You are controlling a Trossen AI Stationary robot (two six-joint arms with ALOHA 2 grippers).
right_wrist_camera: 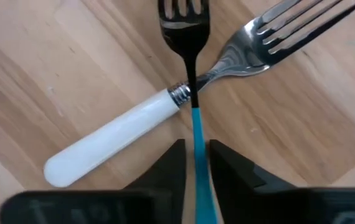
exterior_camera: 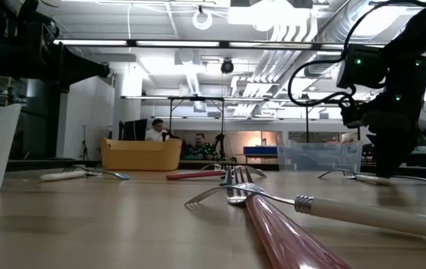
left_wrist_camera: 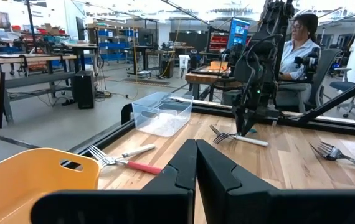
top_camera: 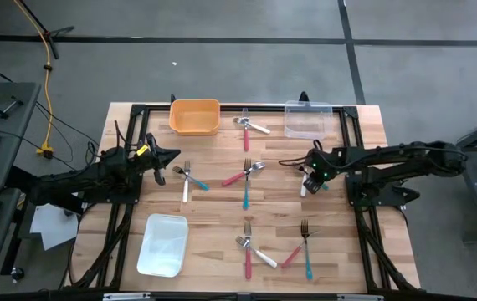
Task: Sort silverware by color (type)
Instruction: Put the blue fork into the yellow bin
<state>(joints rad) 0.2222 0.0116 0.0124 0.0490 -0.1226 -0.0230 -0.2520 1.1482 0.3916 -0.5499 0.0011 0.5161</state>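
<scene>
The right tool (right_wrist_camera: 195, 163) is closing narrowly on a teal-handled metal fork (right_wrist_camera: 196, 134) crossed over a white-handled fork (right_wrist_camera: 112, 137); the left tool (left_wrist_camera: 196, 168) is hanging shut, empty. Orange bin (top_camera: 194, 115), clear tub (top_camera: 308, 119) and white tray (top_camera: 163, 244) are sitting empty, so sorting is barely starting

grey floor (top_camera: 247, 21), ceiling strip lights (exterior_camera: 198, 43), shelving (left_wrist_camera: 112, 43), workbenches (left_wrist_camera: 28, 62), seated person (left_wrist_camera: 299, 43)

text: none readable | labels: none | brands: none | numbers: none | signs: none legible on forks, bins, worktop, arms or room behind
</scene>
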